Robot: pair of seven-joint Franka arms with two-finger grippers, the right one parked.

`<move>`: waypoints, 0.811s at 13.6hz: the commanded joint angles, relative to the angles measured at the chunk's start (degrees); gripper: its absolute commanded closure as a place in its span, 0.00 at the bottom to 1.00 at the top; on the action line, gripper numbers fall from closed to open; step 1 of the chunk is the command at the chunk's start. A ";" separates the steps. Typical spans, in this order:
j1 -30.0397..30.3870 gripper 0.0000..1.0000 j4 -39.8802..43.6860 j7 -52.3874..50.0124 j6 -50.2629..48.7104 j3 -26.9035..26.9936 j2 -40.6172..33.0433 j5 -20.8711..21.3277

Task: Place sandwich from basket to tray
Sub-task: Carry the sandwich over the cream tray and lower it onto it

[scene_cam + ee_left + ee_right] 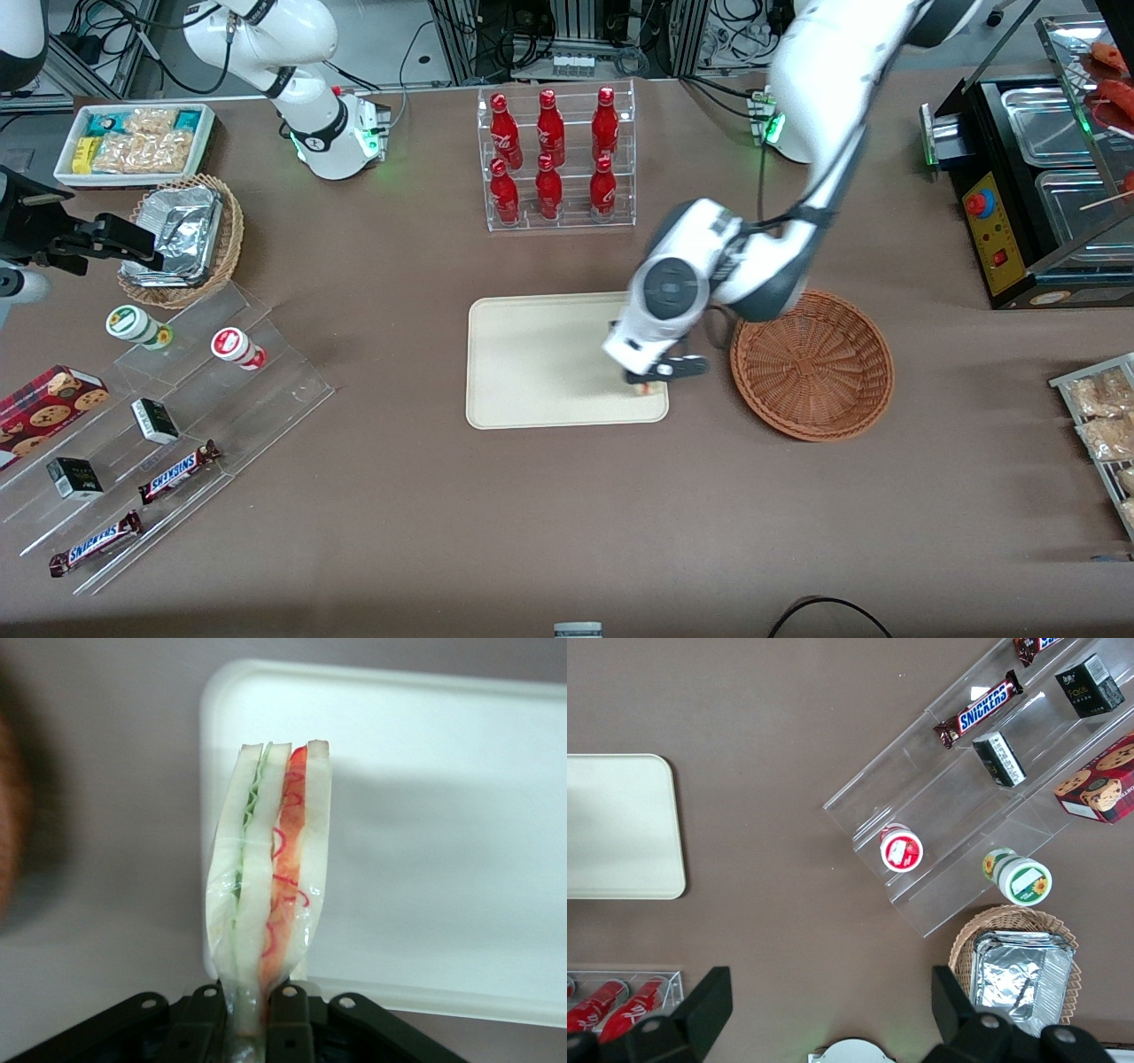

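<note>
The left arm's hand (654, 379) pinched the wrapped sandwich (270, 870) upright over the tray (532, 354), at its edge beside the basket (812, 365) on the table (567, 514).

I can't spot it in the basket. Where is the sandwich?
The sandwich is clamped in the left arm's claw, over the tray at its edge beside the basket.

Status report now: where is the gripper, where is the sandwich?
Gripper shut on sandwich, over the tray corner nearest the basket. Sandwich not yet released. Basket holds nothing. Nothing in the way on tray.
</note>
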 commanded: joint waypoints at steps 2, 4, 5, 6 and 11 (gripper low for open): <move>-5.14 1.00 6.40 -8.63 4.07 0.90 4.93 1.25; -6.55 1.00 7.81 -10.58 6.80 0.99 7.04 1.33; -7.51 1.00 8.42 -12.24 7.16 1.08 7.92 1.33; -8.39 1.00 9.04 -14.69 7.51 1.16 8.71 1.86; -8.67 1.00 9.13 -17.71 11.30 0.99 10.91 5.03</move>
